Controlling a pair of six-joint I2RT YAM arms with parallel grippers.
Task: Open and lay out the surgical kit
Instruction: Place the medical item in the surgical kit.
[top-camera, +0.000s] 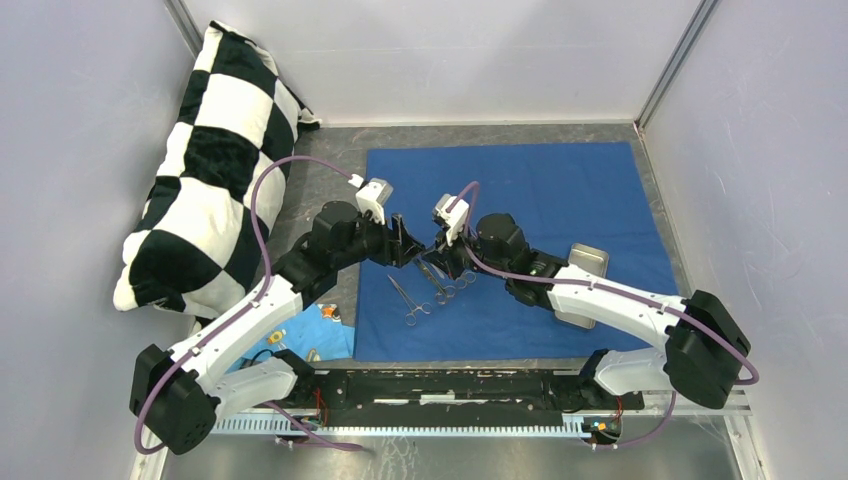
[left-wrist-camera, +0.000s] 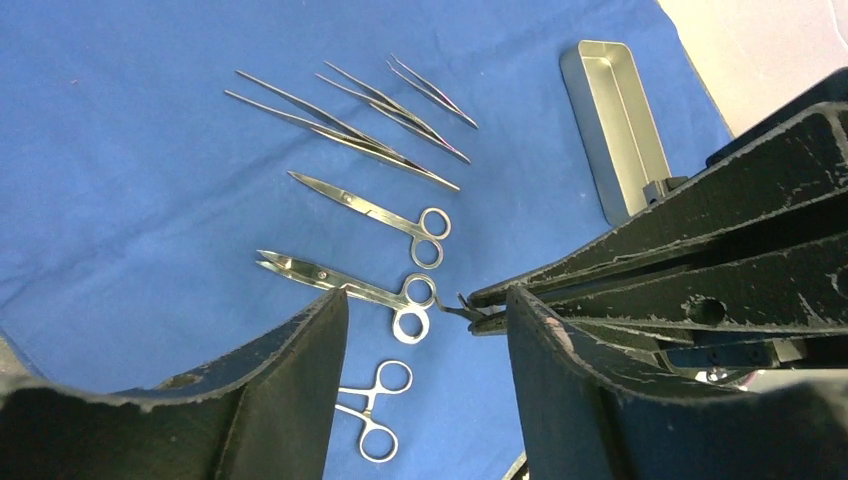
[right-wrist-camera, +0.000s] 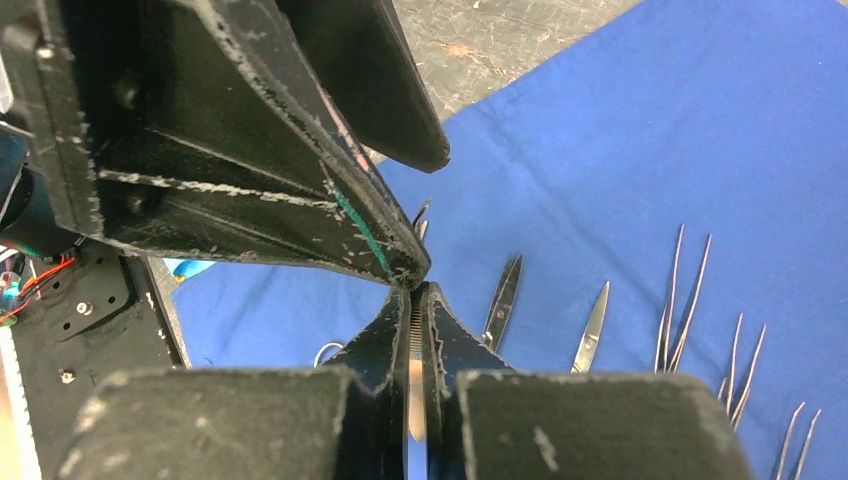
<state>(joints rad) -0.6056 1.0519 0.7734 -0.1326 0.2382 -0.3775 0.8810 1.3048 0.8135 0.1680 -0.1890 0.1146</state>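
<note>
Six thin steel instruments (left-wrist-camera: 320, 273) are being shown laid side by side on the dark blue cloth wrap (top-camera: 560, 190), which is spread out flat. Three tweezers (left-wrist-camera: 340, 135) are lying farthest out, with ring-handled scissors (left-wrist-camera: 370, 210) nearer in. The small steel tray (left-wrist-camera: 615, 125) is sitting empty toward the cloth's right side.

Over the left part of the cloth the two arms are being held tip to tip. The right gripper (right-wrist-camera: 412, 290) is being held pressed shut, and a thin dark hooked sliver (left-wrist-camera: 463, 303) is poking out of its tip. Possibly one more small instrument is being pinched there, though that cannot be told for sure. The left gripper (left-wrist-camera: 425, 300) is being held with its fingers well apart and nothing in them, the right one's tip sitting just inside the gap.

A handover, or a joint placing, is judged to be the step in hand. To do it well, the left fingers should be squared up around whatever is being offered and closed fully before the right grip is eased. The scissor rings just below should be cleared, not nudged. The piece should then be set down on bare cloth, apart from its neighbours.
</note>
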